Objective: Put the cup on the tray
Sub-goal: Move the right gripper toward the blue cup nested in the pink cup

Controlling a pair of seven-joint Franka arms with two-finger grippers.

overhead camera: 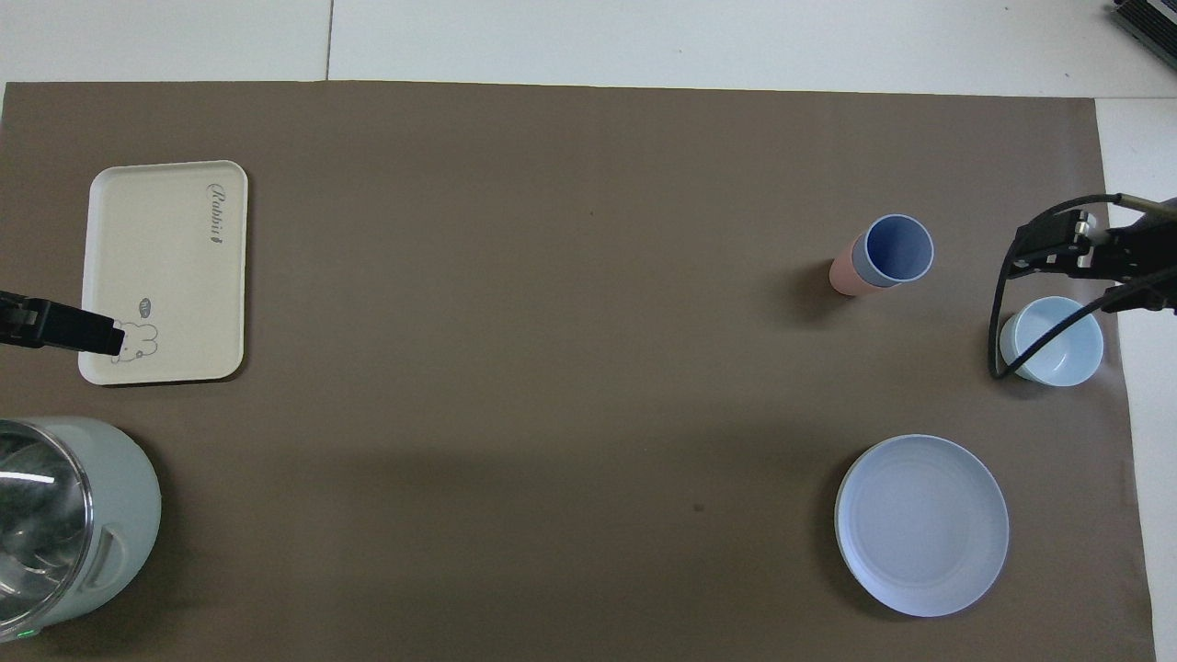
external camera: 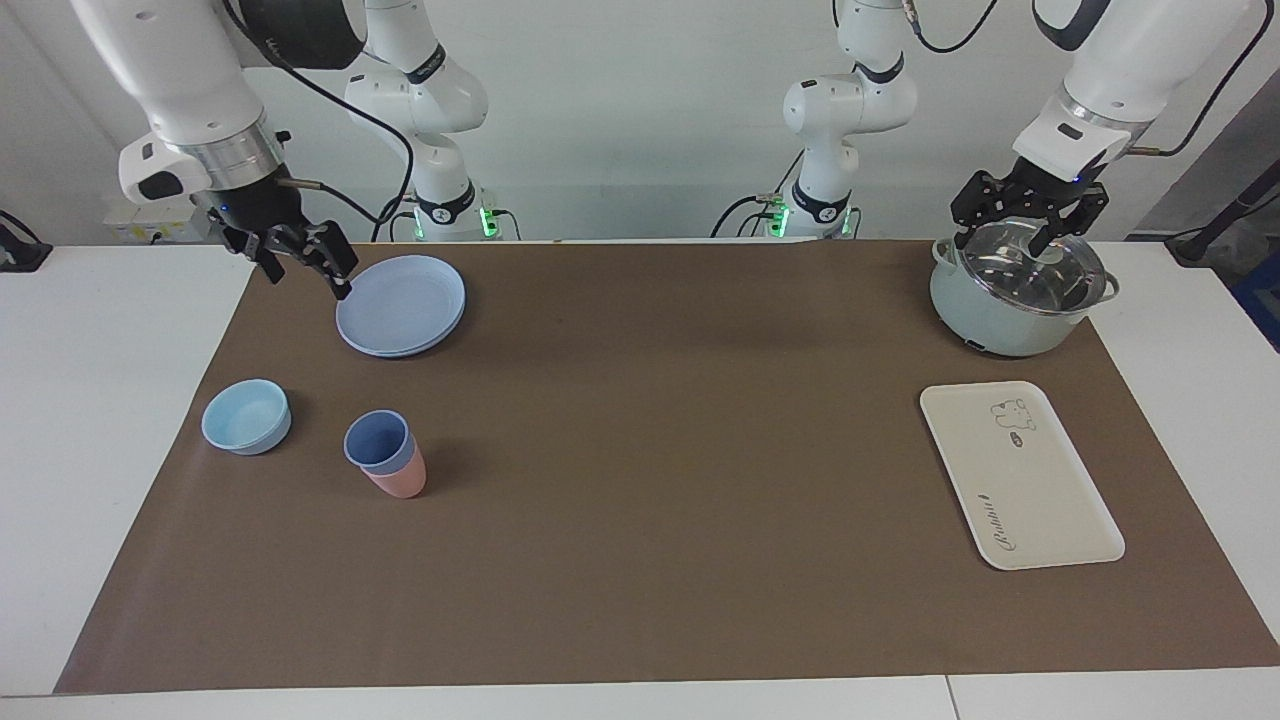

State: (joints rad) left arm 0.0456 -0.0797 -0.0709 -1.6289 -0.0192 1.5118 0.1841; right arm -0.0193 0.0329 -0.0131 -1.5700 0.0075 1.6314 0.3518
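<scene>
— Counting cups: how many?
— Two, nested: the blue cup [external camera: 377,440] sits in a pink cup [external camera: 400,480]. One tray [external camera: 1020,474], at the left arm's end.
— Grippers?
— Left gripper [external camera: 1030,218] spread over the tray; right gripper [external camera: 300,262] spread, raised beside the bowl [external camera: 400,304].

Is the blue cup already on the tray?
No, the blue cup sits nested in a pink cup, and the tray holds nothing.

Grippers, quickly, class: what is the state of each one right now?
Left gripper: open, holding nothing, waiting over the tray.
Right gripper: open, holding nothing, in the air beside the light blue bowl.
</scene>
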